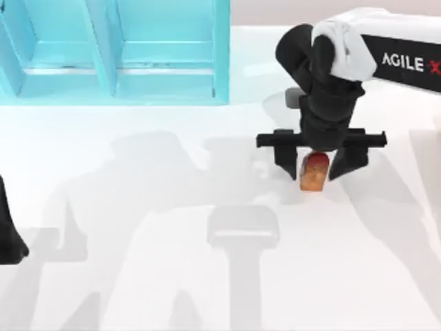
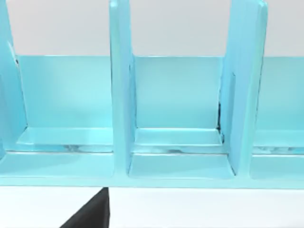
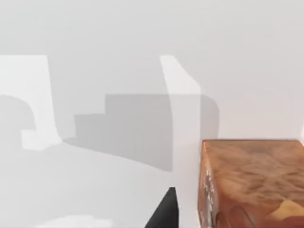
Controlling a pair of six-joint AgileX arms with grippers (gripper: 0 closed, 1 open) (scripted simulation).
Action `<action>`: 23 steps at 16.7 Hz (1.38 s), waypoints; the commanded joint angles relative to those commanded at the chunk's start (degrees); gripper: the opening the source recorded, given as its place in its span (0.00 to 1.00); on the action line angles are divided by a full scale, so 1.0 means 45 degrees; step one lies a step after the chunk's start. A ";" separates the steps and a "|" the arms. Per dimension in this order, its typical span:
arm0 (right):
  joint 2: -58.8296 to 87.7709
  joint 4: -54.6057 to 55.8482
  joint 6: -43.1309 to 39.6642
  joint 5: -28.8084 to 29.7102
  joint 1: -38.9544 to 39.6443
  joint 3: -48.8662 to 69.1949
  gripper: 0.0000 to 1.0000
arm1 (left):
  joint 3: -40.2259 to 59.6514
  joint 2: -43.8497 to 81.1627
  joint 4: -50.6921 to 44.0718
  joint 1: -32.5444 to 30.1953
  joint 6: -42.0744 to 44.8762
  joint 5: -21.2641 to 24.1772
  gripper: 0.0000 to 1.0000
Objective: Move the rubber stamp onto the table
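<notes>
Rubber stamp [image 1: 314, 172]: between the right gripper's [image 1: 319, 167] spread fingers [image 1: 284, 157], low over or on the white worktop [image 1: 138, 276]; contact cannot be told.
Fingers: open, apparently clear of the stamp.
Risk: retreating askew could clip and topple the stamp.
Right arm: pointing down, clear of the turquoise shelf unit [image 1: 165, 83].
Left gripper [image 1: 10, 241]: parked far left.

The right gripper [image 1: 318, 164] hangs over the table [image 1: 138, 276], right of centre. The rubber stamp [image 1: 314, 172] stands on the table between its fingers. The shelf unit [image 1: 117, 48] lies behind and left of it; the left arm [image 1: 10, 231] sits far left.
</notes>
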 joint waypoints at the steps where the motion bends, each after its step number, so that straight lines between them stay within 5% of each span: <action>1: 0.0000 0.0000 0.0000 0.0000 0.0000 0.0000 0.90 | 0.0000 0.0000 0.0000 0.0000 0.0000 0.0000 1.00; 3: 0.0000 0.0000 0.0000 0.0000 0.0000 0.0000 1.00 | 0.0000 0.0000 0.0000 0.0000 0.0000 0.0000 1.00; 13: 0.0049 -0.0195 0.0014 -0.0004 -0.0026 0.0179 1.00 | 0.0000 0.0000 0.0000 0.0000 0.0000 0.0000 1.00; 23: 0.0323 -0.6126 0.0006 0.0077 -0.0018 0.6200 1.00 | 0.0000 0.0000 0.0000 0.0000 0.0000 0.0000 1.00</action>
